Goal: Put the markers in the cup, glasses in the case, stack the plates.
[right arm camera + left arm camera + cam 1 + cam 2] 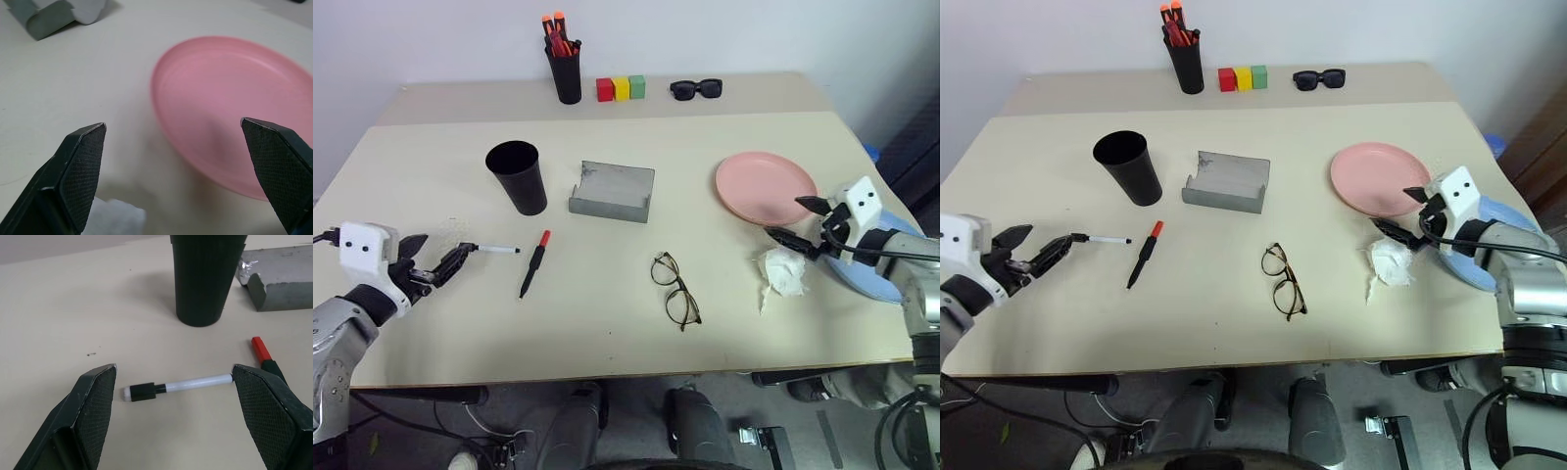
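The thin black-and-white marker with a white tip [178, 386] lies crosswise on the beige surface [607, 313] just beyond the wide-open, empty left end effector [435, 262], near its left edge.

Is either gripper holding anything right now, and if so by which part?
Nothing is held. The left gripper is open short of the black and white marker lying on the table; the right gripper is open before the pink plate.

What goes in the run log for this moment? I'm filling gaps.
left gripper: open, short of thin marker | right gripper: open, facing pink plate | cup: upright | glasses: on table
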